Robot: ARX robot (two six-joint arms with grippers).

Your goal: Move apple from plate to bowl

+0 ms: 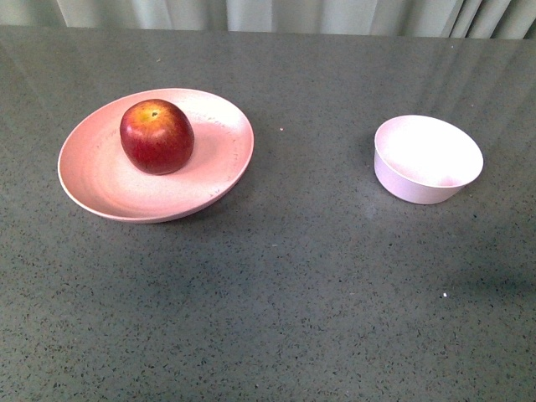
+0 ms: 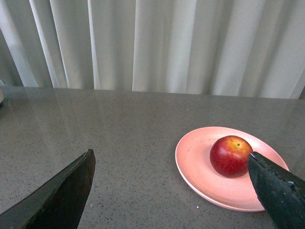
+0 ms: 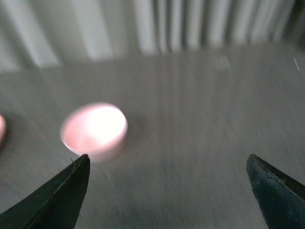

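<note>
A glossy dark red apple [image 1: 157,136] with a yellow-orange patch at its stem rests on the wide pink plate [image 1: 92,172] at the table's left. The small pale bowl [image 1: 427,159] stands empty at the right. Neither arm shows in the front view. In the left wrist view my left gripper [image 2: 171,157] is open above bare table, short of the plate [image 2: 200,171], with one finger overlapping the apple [image 2: 230,155]. My right gripper [image 3: 167,164] is open too, in a blurred picture, with the bowl [image 3: 94,130] just beyond one fingertip.
The table [image 1: 285,285] is dark grey speckled stone. Pale curtains [image 2: 167,43] hang behind its far edge. A sliver of the pink plate [image 3: 1,131] shows at the edge of the right wrist view.
</note>
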